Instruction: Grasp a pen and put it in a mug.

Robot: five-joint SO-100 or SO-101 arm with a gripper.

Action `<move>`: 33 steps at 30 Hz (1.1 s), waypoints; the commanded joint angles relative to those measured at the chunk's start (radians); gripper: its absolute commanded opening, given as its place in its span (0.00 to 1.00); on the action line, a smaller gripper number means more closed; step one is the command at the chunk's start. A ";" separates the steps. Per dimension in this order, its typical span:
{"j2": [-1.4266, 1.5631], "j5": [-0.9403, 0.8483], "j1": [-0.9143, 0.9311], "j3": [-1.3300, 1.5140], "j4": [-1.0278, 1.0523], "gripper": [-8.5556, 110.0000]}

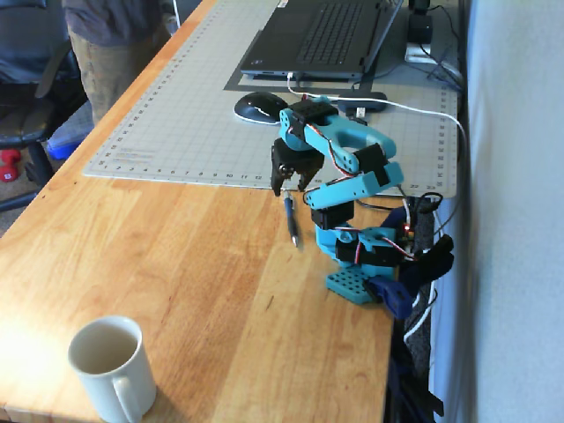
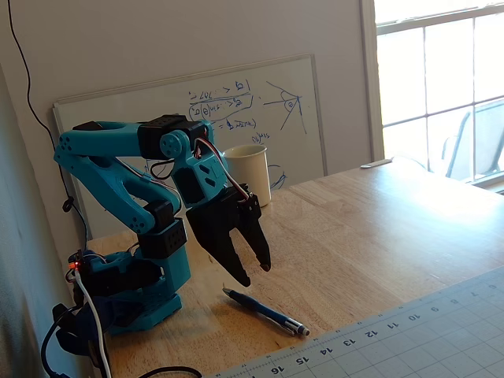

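Observation:
The dark blue pen point(image 1: 291, 219) lies flat on the wooden table next to the arm's base, its silvery tip away from the cutting mat; it also shows in a fixed view point(image 2: 264, 311). My gripper point(image 1: 289, 182) hangs open and empty just above the pen's far end, fingers pointing down; in a fixed view point(image 2: 254, 272) it sits a little above the pen's rear end, not touching it. The off-white mug point(image 1: 111, 367) stands upright at the table's near left corner, handle toward the camera, and shows behind the arm in a fixed view point(image 2: 249, 171).
A grey cutting mat point(image 1: 194, 115) covers the far table, with a laptop point(image 1: 322, 37) and a black mouse point(image 1: 259, 107) on it. A white cable point(image 1: 414, 110) runs past the arm. A whiteboard point(image 2: 236, 110) leans on the wall behind the mug.

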 commanded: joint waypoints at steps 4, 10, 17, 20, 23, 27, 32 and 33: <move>0.002 0.034 -0.003 0.031 -0.011 0.22; 0.002 0.035 -0.002 0.101 -0.011 0.22; 0.000 0.035 -0.003 0.164 -0.071 0.22; 0.000 0.035 -0.005 0.201 -0.166 0.22; 0.000 0.035 -0.031 0.244 -0.270 0.22; 0.000 0.035 -0.054 0.305 -0.393 0.22; 0.002 0.034 -0.057 0.387 -0.500 0.22; 0.002 0.032 -0.057 0.402 -0.517 0.22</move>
